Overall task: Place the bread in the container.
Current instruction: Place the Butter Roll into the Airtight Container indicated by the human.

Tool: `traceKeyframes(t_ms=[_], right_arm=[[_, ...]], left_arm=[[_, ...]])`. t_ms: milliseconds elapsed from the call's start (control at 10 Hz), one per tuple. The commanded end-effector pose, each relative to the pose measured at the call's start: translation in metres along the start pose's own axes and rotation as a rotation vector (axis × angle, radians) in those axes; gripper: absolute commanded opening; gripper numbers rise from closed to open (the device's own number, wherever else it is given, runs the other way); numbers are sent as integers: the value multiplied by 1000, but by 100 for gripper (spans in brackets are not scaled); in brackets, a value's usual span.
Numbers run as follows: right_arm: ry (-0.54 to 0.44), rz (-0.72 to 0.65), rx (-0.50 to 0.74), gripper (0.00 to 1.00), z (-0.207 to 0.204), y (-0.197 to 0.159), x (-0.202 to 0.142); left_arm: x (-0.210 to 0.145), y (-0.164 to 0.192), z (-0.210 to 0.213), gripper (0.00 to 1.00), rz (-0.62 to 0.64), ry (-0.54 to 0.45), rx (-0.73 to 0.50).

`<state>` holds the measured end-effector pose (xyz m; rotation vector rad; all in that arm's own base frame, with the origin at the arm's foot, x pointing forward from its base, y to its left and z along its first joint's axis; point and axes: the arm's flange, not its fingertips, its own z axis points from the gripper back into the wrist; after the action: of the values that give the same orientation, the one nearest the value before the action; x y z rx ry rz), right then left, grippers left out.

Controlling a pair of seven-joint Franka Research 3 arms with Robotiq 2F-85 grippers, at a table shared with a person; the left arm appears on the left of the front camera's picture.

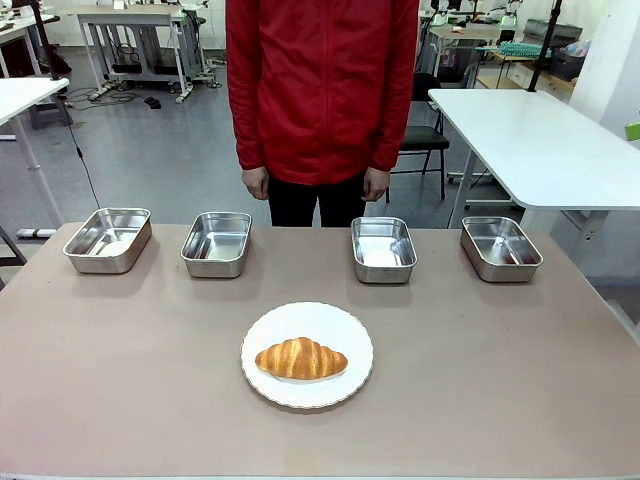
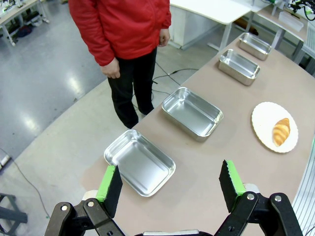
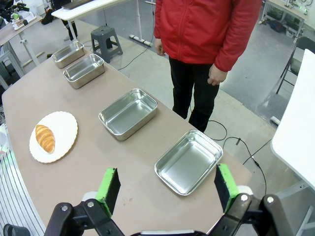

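Observation:
The bread (image 1: 301,358) is a golden-brown croissant lying on a round white plate (image 1: 345,325) near the table's front middle; it also appears as the bread (image 2: 281,131) and the bread (image 3: 45,138) in the wrist views. Several alike steel containers stand in a row along the far edge; which one the task means I cannot tell: container (image 1: 108,240), container (image 1: 217,243), container (image 1: 383,249), container (image 1: 500,248). My left gripper (image 2: 171,183) hangs open and empty high over the table's near left side. My right gripper (image 3: 168,186) hangs open and empty high over the table's near right side.
A person in a red jacket (image 1: 320,90) stands at the far side, hands (image 1: 256,184) down at the table's edge. White tables (image 1: 540,140) and chairs stand behind. Bare brown tabletop (image 1: 120,380) lies on both sides of the plate.

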<state>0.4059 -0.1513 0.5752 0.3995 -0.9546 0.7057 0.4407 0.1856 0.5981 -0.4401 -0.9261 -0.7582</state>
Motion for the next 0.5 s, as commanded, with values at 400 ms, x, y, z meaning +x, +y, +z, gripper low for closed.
traceKeyframes(t_ms=[400], right_arm=[[-11, 3, 5, 100, -1, 0, 1]], left_arm=[[0, -1, 1, 100, 0, -2, 1]])
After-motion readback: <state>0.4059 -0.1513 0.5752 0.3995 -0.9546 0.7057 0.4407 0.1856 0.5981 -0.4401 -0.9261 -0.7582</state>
